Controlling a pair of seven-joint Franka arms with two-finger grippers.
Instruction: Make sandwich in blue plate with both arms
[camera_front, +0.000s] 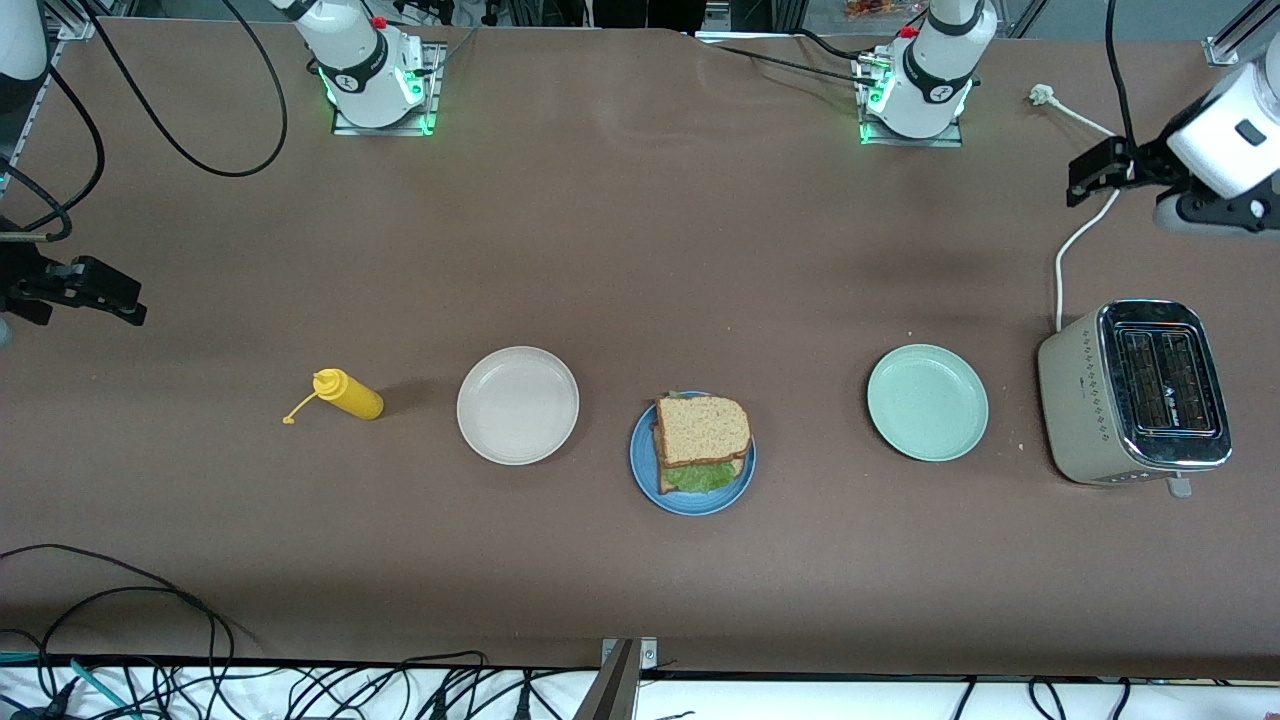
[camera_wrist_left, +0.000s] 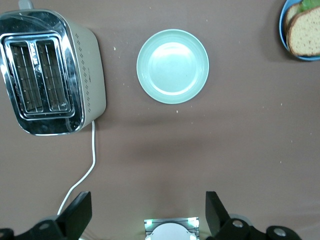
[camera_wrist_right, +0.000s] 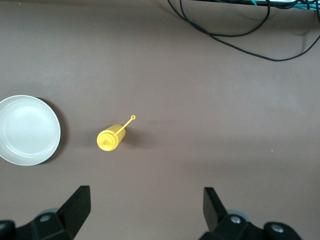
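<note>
lower bread slice (camera_front: 668, 478): lying mostly hidden under top slice (camera_front: 702, 429) & lettuce (camera_front: 700, 476)
sandwich (camera_wrist_left: 305, 31): getting cut off by left wrist view's edge, w/ blue plate (camera_wrist_left: 283, 33)
left arm (camera_front: 1228, 140): running off front view's edge
right arm (camera_front: 22, 50): showing only in part at front view's edge
toaster (camera_front: 1135, 392) slots: insides looking too dark to tell

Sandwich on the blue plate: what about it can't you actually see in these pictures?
- Filling: in the front view the top bread slice covers everything but a fringe of lettuce; whether there is anything else inside cannot be told.
- Bottom slice: only a thin edge shows under the top slice.
- Left wrist view: the frame edge cuts off most of the sandwich and the blue plate.
- Right wrist view: not in view.
</note>
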